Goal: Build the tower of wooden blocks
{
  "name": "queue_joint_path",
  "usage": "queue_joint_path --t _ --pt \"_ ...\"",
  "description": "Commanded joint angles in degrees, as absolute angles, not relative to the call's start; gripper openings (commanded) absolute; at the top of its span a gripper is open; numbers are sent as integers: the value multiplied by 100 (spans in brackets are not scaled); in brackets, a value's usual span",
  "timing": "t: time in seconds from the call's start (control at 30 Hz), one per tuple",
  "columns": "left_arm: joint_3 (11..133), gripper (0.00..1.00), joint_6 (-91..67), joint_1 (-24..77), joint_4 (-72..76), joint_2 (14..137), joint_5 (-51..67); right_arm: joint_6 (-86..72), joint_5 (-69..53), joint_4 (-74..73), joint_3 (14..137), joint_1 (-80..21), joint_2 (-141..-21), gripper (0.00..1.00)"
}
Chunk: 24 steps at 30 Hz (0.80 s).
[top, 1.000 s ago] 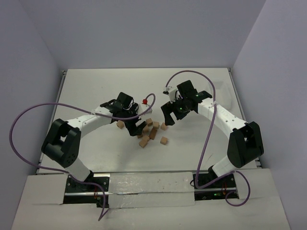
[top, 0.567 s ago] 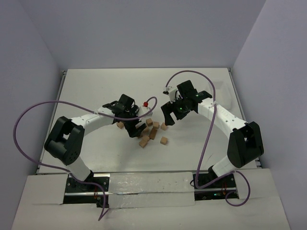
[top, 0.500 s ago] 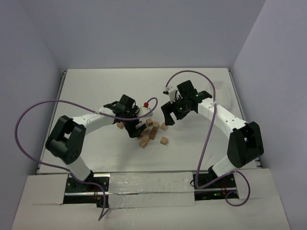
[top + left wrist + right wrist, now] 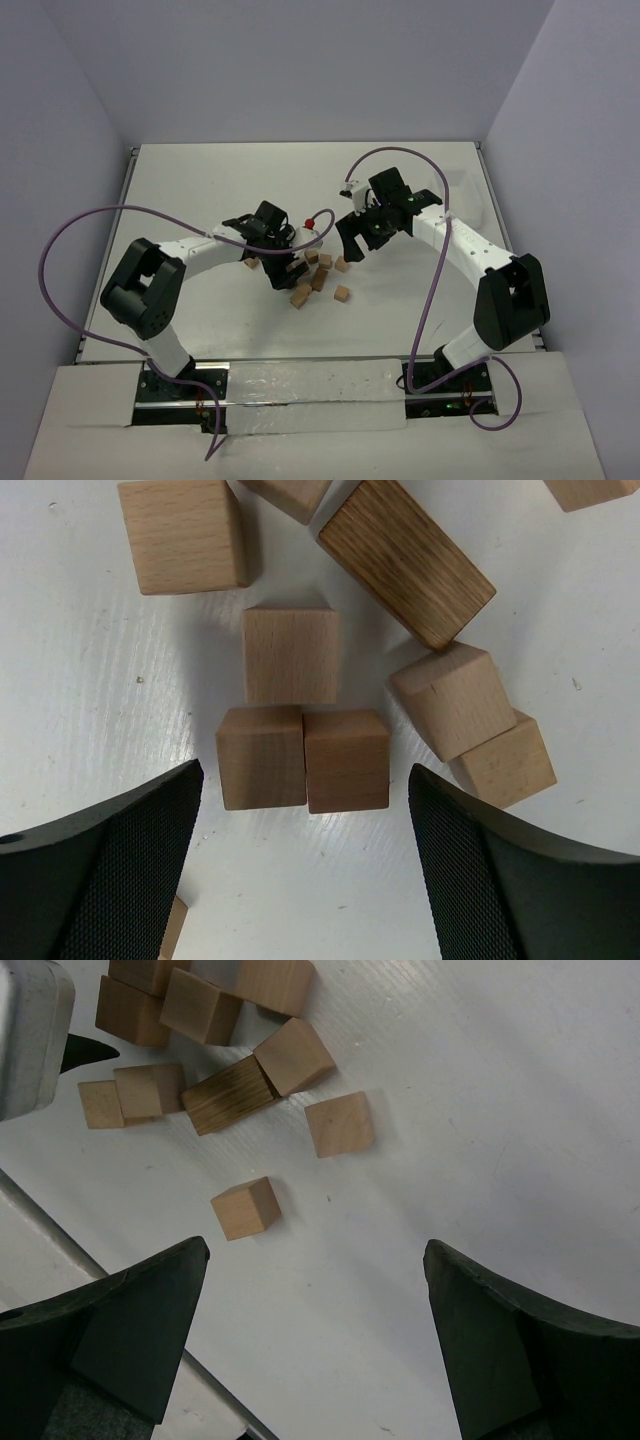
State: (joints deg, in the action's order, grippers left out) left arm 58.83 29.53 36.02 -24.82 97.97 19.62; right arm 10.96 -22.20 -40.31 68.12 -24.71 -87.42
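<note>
The left claw [image 4: 305, 780] is spread wide and grips nothing. It hangs over two blocks [image 4: 262, 757] that lie side by side between its fingers. The right claw [image 4: 315, 1260] is also wide apart and empty, above bare desk [image 4: 200, 180]. The other blocks lie loose in a cluster at mid-desk. The desk is white and the walls [image 4: 300, 70] are pale lilac.
</note>
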Motion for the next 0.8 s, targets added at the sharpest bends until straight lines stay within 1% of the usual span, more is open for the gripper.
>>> queue_joint_path --t 0.0,0.07,0.17,0.3,0.47,0.6,0.7,0.77 --pt "5916 89 3085 3639 -2259 9878 1934 1116 -2312 -4096 6785 -2435 -8552 96" --pt "5906 88 3101 3642 -2233 9895 1901 1116 -2312 -4091 6773 -2435 -8552 96" --pt "5889 83 3155 3647 -2224 9897 1846 1125 -2303 -4096 6768 -2426 -8543 96" --pt "5868 74 3241 3649 -2186 9897 1792 1117 -2303 -4095 6768 -2435 -8552 96" --pt "5852 57 3440 3665 -2204 9887 1775 1125 -2294 -4088 6768 -2427 -8552 96" --pt "5911 49 3691 3662 -2322 9847 1825 1122 -2294 -4098 6770 -2432 -8569 96" --pt "6132 41 4066 3535 -2634 9852 1880 1116 -2303 -4104 6785 -2417 -8587 96" --pt "6561 37 4443 3368 -2937 9961 2164 1116 -2327 -4108 6792 -2399 -8620 96"
